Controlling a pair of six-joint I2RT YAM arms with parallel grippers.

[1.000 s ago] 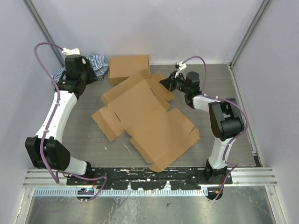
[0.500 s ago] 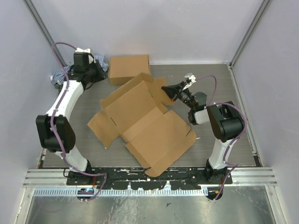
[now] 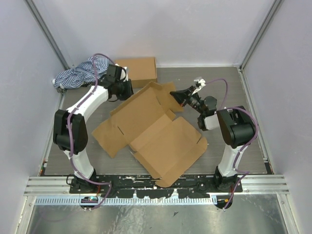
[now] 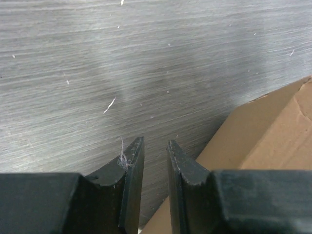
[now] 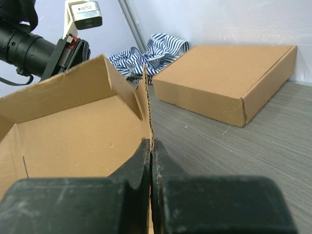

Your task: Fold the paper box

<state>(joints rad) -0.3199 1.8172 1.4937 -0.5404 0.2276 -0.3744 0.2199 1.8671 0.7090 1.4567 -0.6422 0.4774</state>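
Observation:
The paper box point(image 3: 151, 127) is a brown cardboard blank lying mostly unfolded in the middle of the table, its far panels tilted up. My right gripper point(image 3: 180, 96) is shut on the upright edge of the far right flap point(image 5: 146, 92), pinched thin between the fingers point(image 5: 152, 142). My left gripper point(image 3: 127, 90) hovers at the far left edge of the blank. In the left wrist view its fingers point(image 4: 156, 142) stand a narrow gap apart over bare table with nothing between them, and the cardboard edge point(image 4: 263, 141) lies just to their right.
A closed, folded cardboard box point(image 3: 136, 70) stands against the back wall, also visible from the right wrist point(image 5: 229, 83). A striped blue and white cloth point(image 3: 78, 74) is bunched in the back left corner. Walls enclose the table on three sides.
The left arm has swung from the back left corner rightwards to the blank's far edge, its jaws narrowing. The right gripper kept its pinch and the far panels have risen.

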